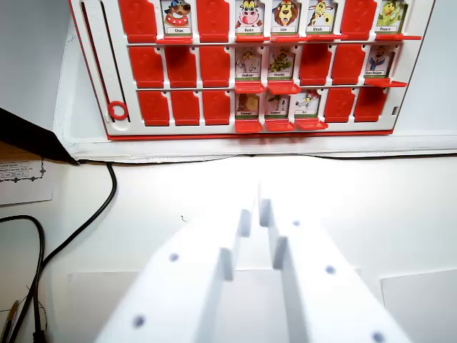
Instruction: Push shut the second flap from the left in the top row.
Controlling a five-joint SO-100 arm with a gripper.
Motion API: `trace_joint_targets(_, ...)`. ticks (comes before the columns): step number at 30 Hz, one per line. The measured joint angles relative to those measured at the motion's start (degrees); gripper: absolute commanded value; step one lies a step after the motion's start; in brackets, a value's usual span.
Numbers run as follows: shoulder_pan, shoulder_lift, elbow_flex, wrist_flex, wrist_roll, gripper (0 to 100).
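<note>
Seemingly low over the white tabletop [178, 193], the wrist view looks along the white tool [255, 207], which fills the lower middle of the picture. Its two fingers run up from the bottom edge and nearly meet at the tips, with only a narrow slit between them; nothing is held there, and the tips hang apart from everything else.

At the far edge of the tabletop lies a red and white game board [250, 64], its upper part cut off by the top of the picture. Three rows of flaps show. In the top row, the first flap from the wrist view's left is a plain red back [138, 18]; the second flap [177, 18] shows a cartoon animal picture with a name label under it, and a red strip juts out along its lower edge. Next to it is another plain red back [213, 18], then three picture cards in a row, another red back, and a picture card near the right end. The middle row has picture cards near its centre and one at the right; the bottom row has three picture cards at its centre, the other flaps showing red. A small red ring [118, 111] sits at the board's lower left corner.

The tool's tips are well apart from the board, with bare tabletop between them. A black cable [86, 221] curves over the tabletop's left side, and a paper sheet with small print [21, 175] lies at the left edge, under a dark shape.
</note>
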Motion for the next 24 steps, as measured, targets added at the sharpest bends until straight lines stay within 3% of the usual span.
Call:
trace_joint_targets(17,-0.97,-4.48,0.09,-10.99,2.37,0)
trace_joint_targets(24,-2.55,-7.29,6.94,-20.74,3.25,0)
